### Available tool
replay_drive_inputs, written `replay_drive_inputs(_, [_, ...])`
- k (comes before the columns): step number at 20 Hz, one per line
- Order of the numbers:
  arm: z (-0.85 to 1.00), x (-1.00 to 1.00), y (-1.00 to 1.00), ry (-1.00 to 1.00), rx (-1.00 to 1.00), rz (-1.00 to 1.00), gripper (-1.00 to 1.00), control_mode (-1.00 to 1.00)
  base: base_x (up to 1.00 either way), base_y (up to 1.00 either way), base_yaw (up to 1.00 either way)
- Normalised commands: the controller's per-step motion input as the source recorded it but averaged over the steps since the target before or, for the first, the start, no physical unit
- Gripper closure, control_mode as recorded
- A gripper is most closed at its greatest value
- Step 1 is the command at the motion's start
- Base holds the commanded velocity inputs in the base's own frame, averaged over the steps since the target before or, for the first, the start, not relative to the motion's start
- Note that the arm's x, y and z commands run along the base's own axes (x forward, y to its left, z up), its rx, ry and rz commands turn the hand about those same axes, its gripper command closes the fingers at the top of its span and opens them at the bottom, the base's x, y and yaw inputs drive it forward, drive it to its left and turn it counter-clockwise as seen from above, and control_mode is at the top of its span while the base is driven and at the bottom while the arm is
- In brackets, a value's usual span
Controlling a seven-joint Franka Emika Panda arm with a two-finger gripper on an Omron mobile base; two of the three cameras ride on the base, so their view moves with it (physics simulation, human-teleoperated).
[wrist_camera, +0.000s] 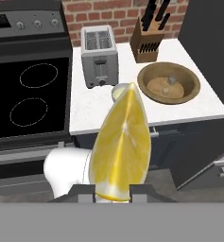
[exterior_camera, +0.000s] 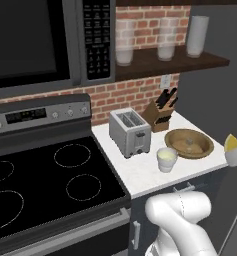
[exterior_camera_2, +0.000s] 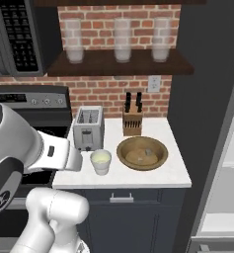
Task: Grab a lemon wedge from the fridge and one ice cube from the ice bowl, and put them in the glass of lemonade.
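My gripper [wrist_camera: 112, 191] is shut on the lemon wedge [wrist_camera: 120, 146], a bright yellow piece standing large between the two dark tips. From the left base the lemon wedge [exterior_camera: 233, 142] shows at the right edge, raised in front of the counter, right of the ice bowl. The glass of lemonade [exterior_camera: 167, 159] [exterior_camera_2: 100, 161] stands near the counter's front edge; in the hand view the wedge hides most of it, leaving a bit of rim [wrist_camera: 116, 89]. The brown ice bowl [exterior_camera: 189, 144] [exterior_camera_2: 142, 153] [wrist_camera: 169, 84] sits to its right, with small pale cubes [wrist_camera: 171, 81] inside.
A toaster [exterior_camera: 130, 132] stands behind the cup and a knife block [exterior_camera: 160, 113] behind the bowl. The black stove [exterior_camera: 45, 175] lies left of the counter. The dark fridge [exterior_camera_2: 200, 99] rises on the right, its pale interior [exterior_camera_2: 227, 188] showing. Tall glasses [exterior_camera_2: 122, 40] stand on the shelf.
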Motion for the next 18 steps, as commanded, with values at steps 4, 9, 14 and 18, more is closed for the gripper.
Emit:
replay_drive_inputs(4, [0.0,0.0,0.0,0.0,0.0,0.0,1.0,1.0,0.09,0.0,0.0])
replay_drive_inputs(9, [0.0,0.0,0.0,0.0,0.0,0.0,1.0,1.0,0.13,-0.05,0.02])
replay_drive_inputs(14, [0.0,0.0,0.0,0.0,0.0,0.0,1.0,1.0,-0.15,-0.46,0.0])
replay_drive_inputs(18, [0.0,0.0,0.0,0.0,0.0,0.0,1.0,1.0,-0.06,-0.33,0.0])
